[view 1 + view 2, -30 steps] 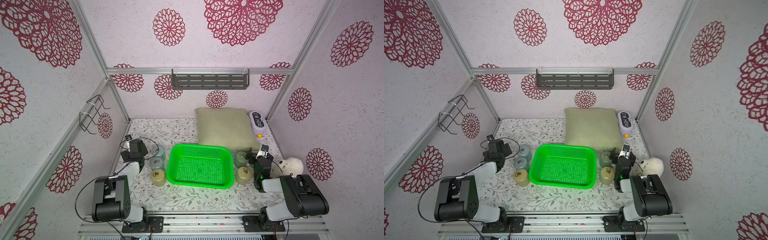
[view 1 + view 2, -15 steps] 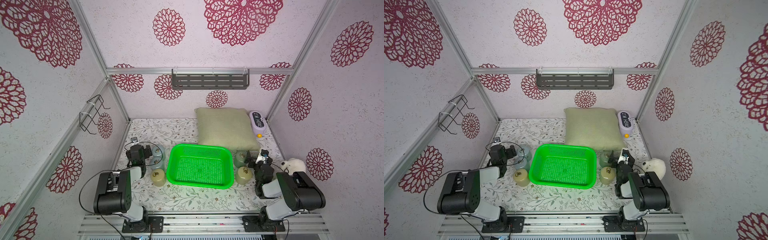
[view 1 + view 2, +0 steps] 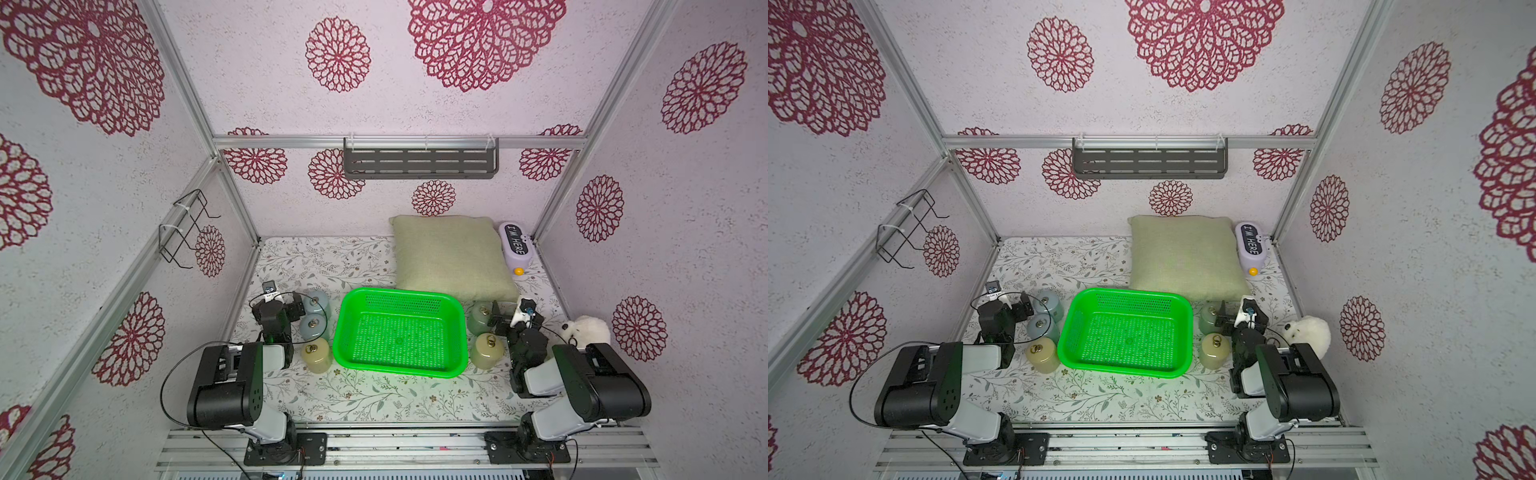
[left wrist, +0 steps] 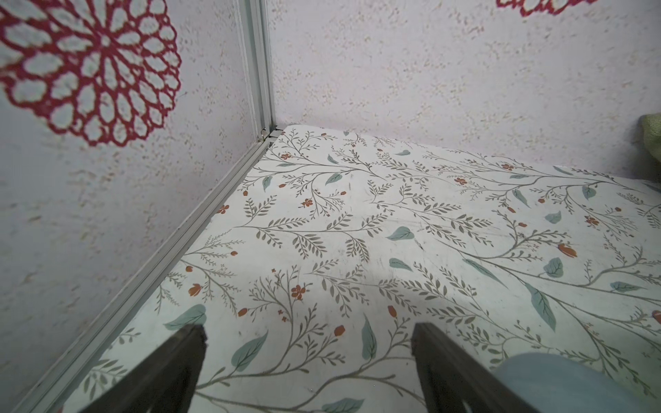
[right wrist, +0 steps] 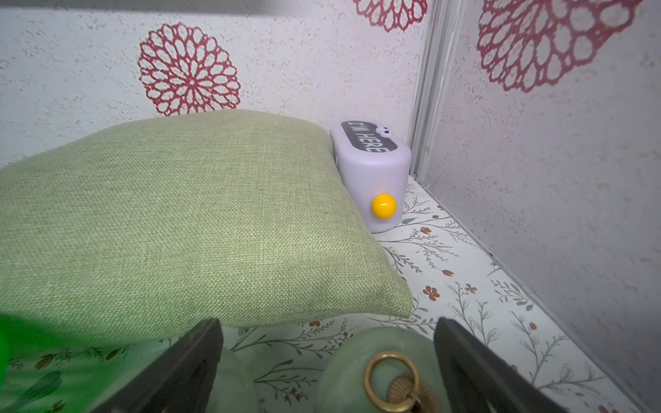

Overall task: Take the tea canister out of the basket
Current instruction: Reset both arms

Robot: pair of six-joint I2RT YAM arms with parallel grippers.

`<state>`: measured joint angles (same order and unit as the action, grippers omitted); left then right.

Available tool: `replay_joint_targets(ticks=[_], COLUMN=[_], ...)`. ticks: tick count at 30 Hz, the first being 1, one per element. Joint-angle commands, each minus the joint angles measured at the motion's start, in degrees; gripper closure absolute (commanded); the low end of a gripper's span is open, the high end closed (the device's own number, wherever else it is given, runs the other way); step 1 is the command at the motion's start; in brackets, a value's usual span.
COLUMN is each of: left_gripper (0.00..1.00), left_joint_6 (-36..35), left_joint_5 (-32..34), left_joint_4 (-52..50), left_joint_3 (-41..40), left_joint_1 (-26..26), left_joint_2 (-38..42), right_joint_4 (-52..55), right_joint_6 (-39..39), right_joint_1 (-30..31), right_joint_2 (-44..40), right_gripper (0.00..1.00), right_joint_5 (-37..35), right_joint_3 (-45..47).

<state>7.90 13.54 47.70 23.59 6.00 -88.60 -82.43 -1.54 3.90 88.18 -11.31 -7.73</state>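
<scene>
Floral tabletop [image 3: 374, 399] fills the booth floor. At left, the left gripper [image 4: 309, 328] hangs spread, holding nothing, near three tea canisters [image 3: 312, 326] standing just outside the green basket [image 3: 395, 371]. Right of the basket stand two more canisters [image 3: 487, 349]; the right gripper [image 5: 328, 322] is spread wide at the farther one.

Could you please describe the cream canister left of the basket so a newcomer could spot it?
Start at the basket, bright green, mid-table. Three canisters line its left side. The cream canister is nearest the robot's base, and its two neighbours are blue-grey canisters.
</scene>
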Motion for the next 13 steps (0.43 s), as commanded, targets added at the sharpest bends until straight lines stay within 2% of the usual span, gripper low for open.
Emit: replay_joint_targets(ticks=[1, 5, 13], left_gripper=[0.03, 0.03, 0.03], left_joint_6=[-0.25, -0.25, -0.24], left_joint_5=[0.42, 0.48, 0.44], left_joint_4=[2.28, 2.29, 2.40], left_joint_3=[0.53, 0.52, 0.42], left_joint_1=[0.09, 0.15, 0.15], left_joint_2=[-0.10, -0.09, -0.22], right_joint_4=[-2.00, -6.61, -3.61], right_joint_6=[-0.28, -0.85, -0.45], right_joint_1=[-0.30, -0.34, -0.32], right_joint_2=[-0.03, -0.03, -0.03], right_gripper=[0.01, 0.01, 0.01], right_joint_5=[-2.02, -3.54, -2.41], right_joint_3=[-0.42, 1.91, 0.48])
